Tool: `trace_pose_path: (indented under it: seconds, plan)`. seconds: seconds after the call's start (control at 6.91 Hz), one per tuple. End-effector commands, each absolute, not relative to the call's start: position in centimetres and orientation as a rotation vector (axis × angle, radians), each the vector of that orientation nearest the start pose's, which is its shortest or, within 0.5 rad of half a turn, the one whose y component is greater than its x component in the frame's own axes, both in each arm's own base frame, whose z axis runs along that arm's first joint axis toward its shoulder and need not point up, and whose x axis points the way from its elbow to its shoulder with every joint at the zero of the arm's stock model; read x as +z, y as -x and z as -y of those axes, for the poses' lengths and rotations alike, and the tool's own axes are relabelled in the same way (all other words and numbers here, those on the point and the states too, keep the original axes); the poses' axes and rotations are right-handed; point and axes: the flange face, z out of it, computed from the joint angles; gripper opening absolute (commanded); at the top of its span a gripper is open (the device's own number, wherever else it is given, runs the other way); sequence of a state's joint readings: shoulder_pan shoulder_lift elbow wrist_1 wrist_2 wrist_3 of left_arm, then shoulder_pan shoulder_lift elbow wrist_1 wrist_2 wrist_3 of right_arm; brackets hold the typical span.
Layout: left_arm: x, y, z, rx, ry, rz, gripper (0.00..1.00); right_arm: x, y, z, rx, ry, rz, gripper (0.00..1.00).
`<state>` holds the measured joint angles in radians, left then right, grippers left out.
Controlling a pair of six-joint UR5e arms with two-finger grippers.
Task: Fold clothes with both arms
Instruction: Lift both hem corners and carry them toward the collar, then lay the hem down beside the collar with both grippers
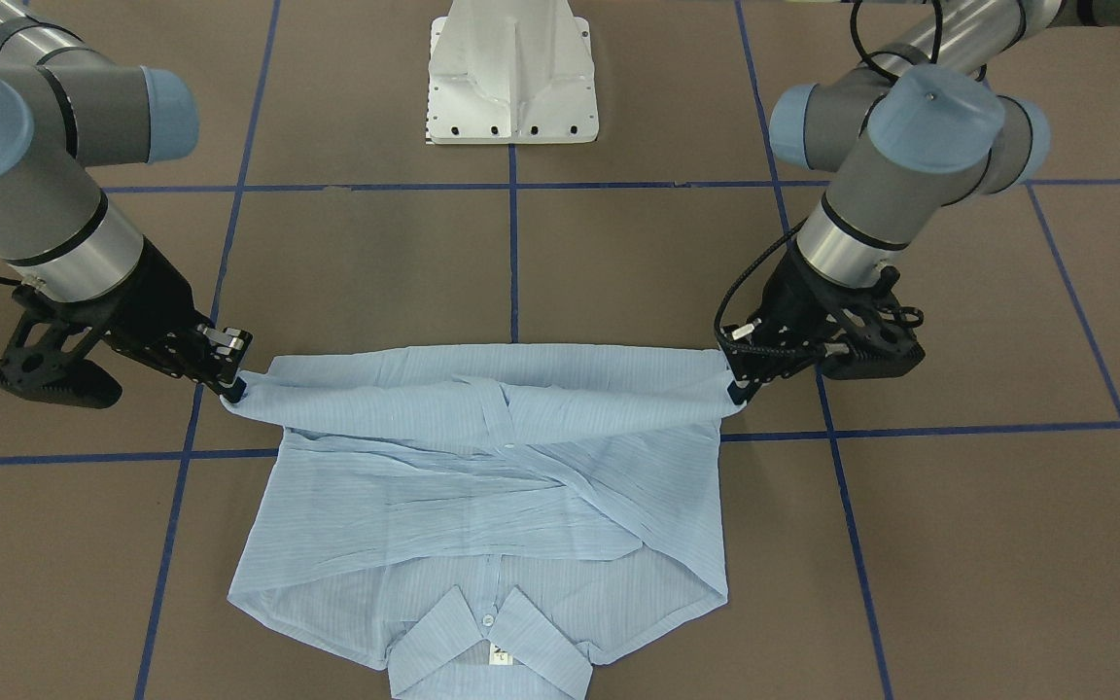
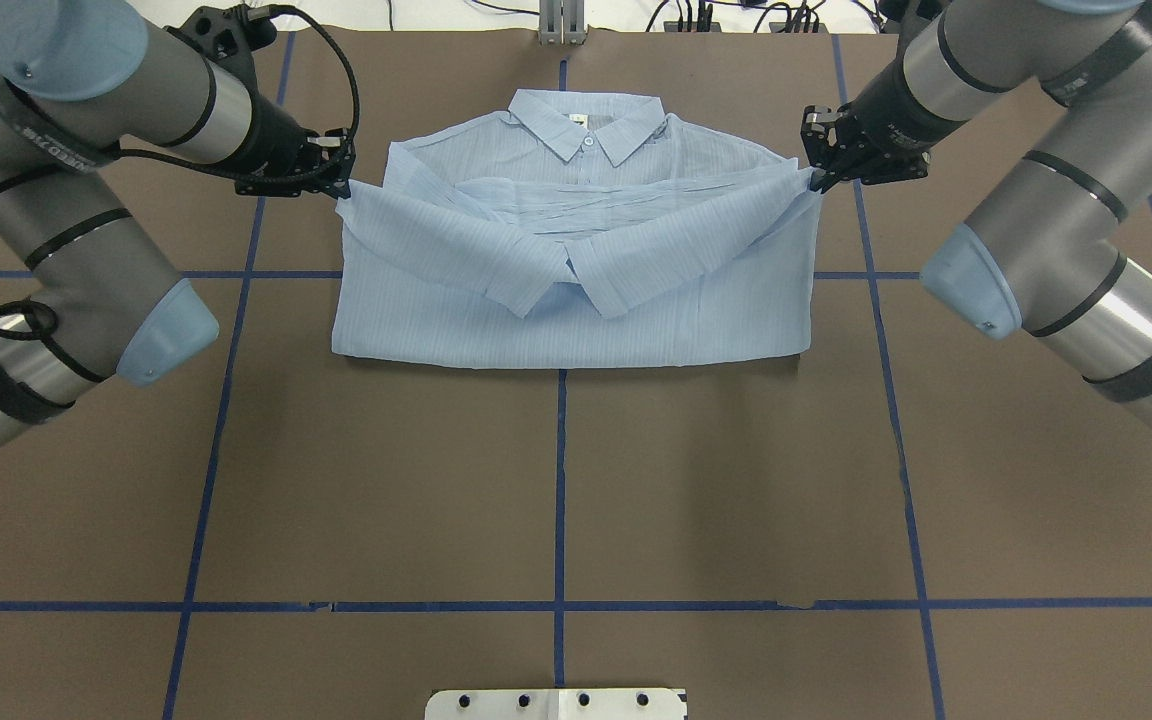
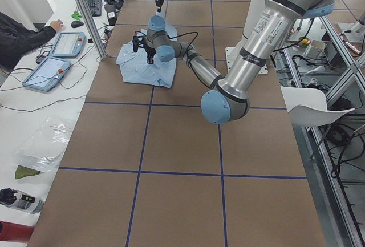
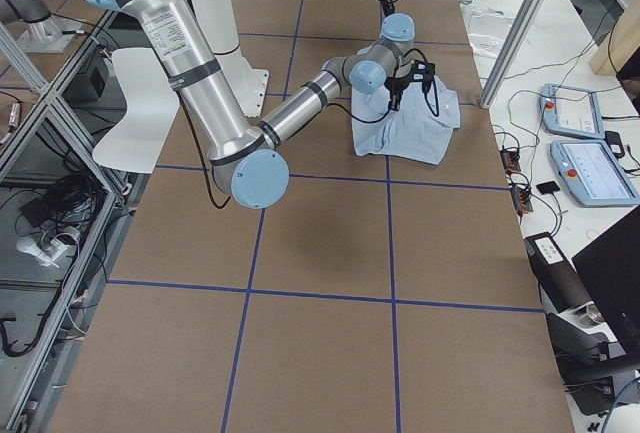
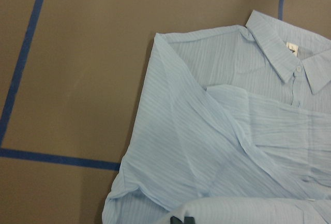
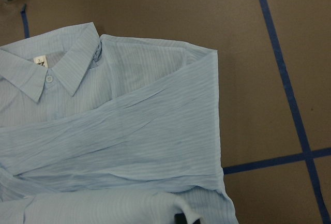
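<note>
Bright, even light falls from above. The matte brown surface carries only thin, soft shadows along the shirt hem. Bare metal on the right arm catches mild sheen. Both wrist views look slightly soft, perhaps from focus.

Brown counter marked into big squares with blue tape lines. Lying on it: a half-folded pale blue shirt, plus a white base.
</note>
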<state>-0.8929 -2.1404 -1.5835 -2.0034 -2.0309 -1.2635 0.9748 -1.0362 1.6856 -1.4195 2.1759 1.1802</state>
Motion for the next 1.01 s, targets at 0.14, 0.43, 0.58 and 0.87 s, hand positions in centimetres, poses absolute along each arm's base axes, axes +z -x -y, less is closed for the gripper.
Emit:
trace_pose_path:
  seconds: [0.14,0.43,0.58,0.87]
  plan:
    - [31.4,-37.5,65.5,-0.324,-0.255,-1.084,0.0,29.4,32.8,63.6,0.318,-0.028,0.939,0.0]
    - [31.7,-39.9,68.5,-0.32,-0.265,-1.098,0.0,32.1,33.1,65.1,0.327,-0.03,0.938,0.0]
    - [32.1,-40.3,69.1,-0.318,-0.268,-1.101,0.0,32.6,33.2,65.3,0.329,-0.022,0.932,0.0]
    - [31.0,-41.2,70.3,-0.319,-0.267,-1.1,0.0,32.2,34.3,67.5,0.342,-0.008,0.918,0.0]
